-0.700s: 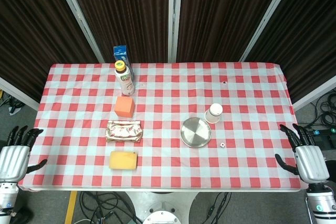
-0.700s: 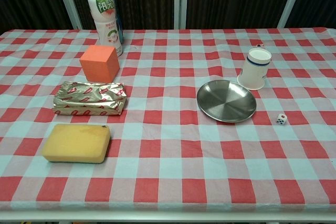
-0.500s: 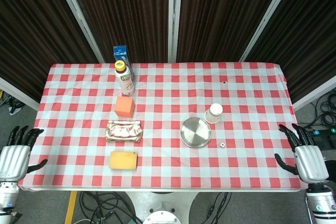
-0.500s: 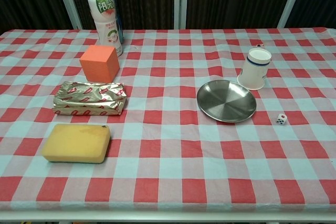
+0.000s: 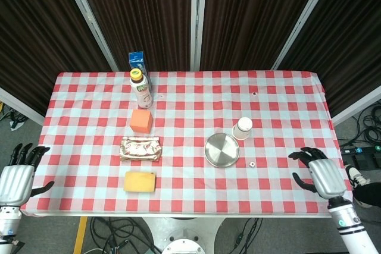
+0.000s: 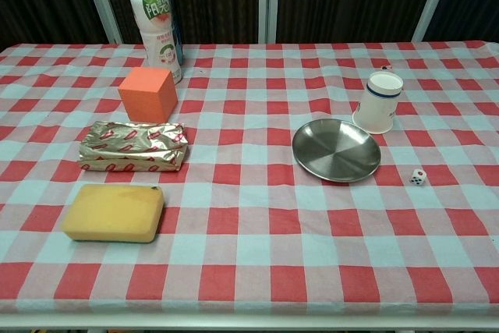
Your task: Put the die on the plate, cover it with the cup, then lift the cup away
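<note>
Die [image 6: 418, 178] unmoved; right hand [image 5: 321, 174] has come inward.

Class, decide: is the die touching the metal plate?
Apart. The chest view shows checked cloth between the die and the rim of the metal plate.

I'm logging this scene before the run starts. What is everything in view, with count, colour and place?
die: one, white, on the cloth right of the plate
plate: one, silver, right of centre
cup: one, white with a blue band, upside down behind the plate
sponge: one, yellow, front left
foil packet: one, silver and red, behind the sponge
block: one, orange, behind the packet
bottle: one, white with yellow cap, far left
carton: one, blue, behind the bottle
left hand: open, off the table's left corner
right hand: open, over the table's right front edge
</note>
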Robot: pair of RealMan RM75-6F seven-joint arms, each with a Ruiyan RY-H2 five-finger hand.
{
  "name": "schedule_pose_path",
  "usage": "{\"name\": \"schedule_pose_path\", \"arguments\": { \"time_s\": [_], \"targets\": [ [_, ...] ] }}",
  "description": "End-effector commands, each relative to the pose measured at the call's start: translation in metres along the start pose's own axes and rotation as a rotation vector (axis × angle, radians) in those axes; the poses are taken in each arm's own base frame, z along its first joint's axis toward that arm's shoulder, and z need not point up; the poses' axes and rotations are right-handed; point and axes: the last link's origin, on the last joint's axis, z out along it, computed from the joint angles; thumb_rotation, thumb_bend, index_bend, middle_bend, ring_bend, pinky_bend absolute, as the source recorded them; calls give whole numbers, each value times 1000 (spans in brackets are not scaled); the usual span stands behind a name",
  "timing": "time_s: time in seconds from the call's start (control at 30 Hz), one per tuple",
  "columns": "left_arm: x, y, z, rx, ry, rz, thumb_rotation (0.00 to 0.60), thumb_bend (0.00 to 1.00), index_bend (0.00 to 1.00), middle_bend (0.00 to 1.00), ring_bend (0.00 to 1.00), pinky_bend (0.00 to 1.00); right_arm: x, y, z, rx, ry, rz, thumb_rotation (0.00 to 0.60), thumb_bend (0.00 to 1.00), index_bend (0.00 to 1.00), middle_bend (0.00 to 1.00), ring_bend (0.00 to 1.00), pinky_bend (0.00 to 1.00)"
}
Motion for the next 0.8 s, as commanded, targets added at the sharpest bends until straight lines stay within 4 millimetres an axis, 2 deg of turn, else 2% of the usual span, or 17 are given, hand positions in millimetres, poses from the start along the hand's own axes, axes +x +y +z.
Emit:
{"name": "schedule_pose_path", "arguments": {
  "time_s": [0.03, 0.17, 0.3, 0.5, 0.8],
  "targets": [
    [0, -1, -1, 1, -3, 0, 600, 0, 176, 170, 71, 29, -21, -14, 38, 63, -77, -59, 600, 280, 379, 402, 227, 268],
    [0, -2, -1, 4, -3, -3, 600, 0, 176, 170, 71, 29, -37, -24, 63, 103, -108, -151, 600, 280, 380, 395, 227, 272],
    [-1, -3, -1, 5, -8, -6, 600, 0, 175, 170, 71, 29, -54, -33, 78, 135, -132, -228, 600, 280, 380, 375, 227, 272],
    [-2, -4, -2, 10, -16, -19, 600, 0, 175, 170, 71, 29, -77, -40, 87, 174, -161, -314, 600, 272, 382, 362, 224, 272],
    [-4, -6, -3, 13, -23, -27, 600, 0, 175, 170, 71, 29, -96, -43, 91, 199, -170, -360, 600, 260, 418, 360, 221, 273]
  ]
}}
